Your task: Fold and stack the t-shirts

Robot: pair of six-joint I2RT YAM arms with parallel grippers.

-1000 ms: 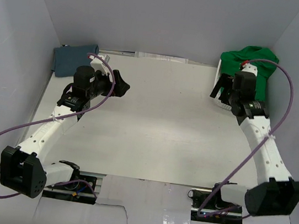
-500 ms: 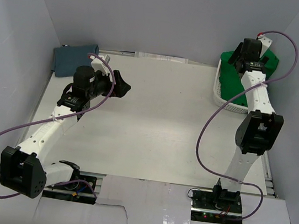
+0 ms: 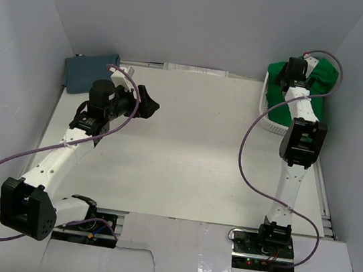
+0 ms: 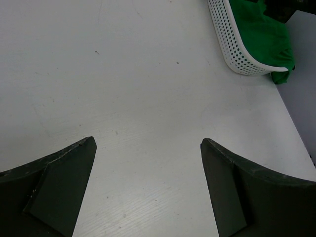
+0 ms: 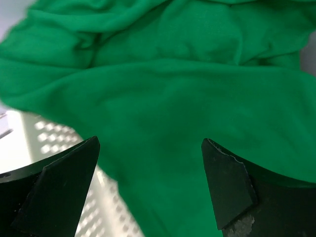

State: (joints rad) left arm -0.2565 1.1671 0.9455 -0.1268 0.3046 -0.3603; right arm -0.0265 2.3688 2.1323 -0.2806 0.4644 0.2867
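A bright green t-shirt (image 3: 320,75) lies crumpled in the white lattice basket (image 3: 270,117) at the back right; the left wrist view also catches this green t-shirt (image 4: 259,29). My right gripper (image 3: 288,77) hangs open just above it. In the right wrist view the green t-shirt (image 5: 187,98) fills the space between and beyond the spread fingers (image 5: 232,187) of the right gripper (image 5: 150,144), which grip nothing. A slate blue t-shirt (image 3: 90,73) lies folded at the back left corner. My left gripper (image 3: 148,101) hovers open over bare table to the right of it, seen as the left gripper (image 4: 148,144) holding nothing.
White walls close in the table (image 3: 186,150) on the left, back and right. The basket's perforated wall (image 5: 49,140) shows at the lower left of the right wrist view, and the basket (image 4: 232,47) sits far right in the left wrist view. Purple cables loop off both arms.
My right arm has swung down from in front of the basket, reached over it, and now points down close above the green t-shirt. The left arm has not moved.
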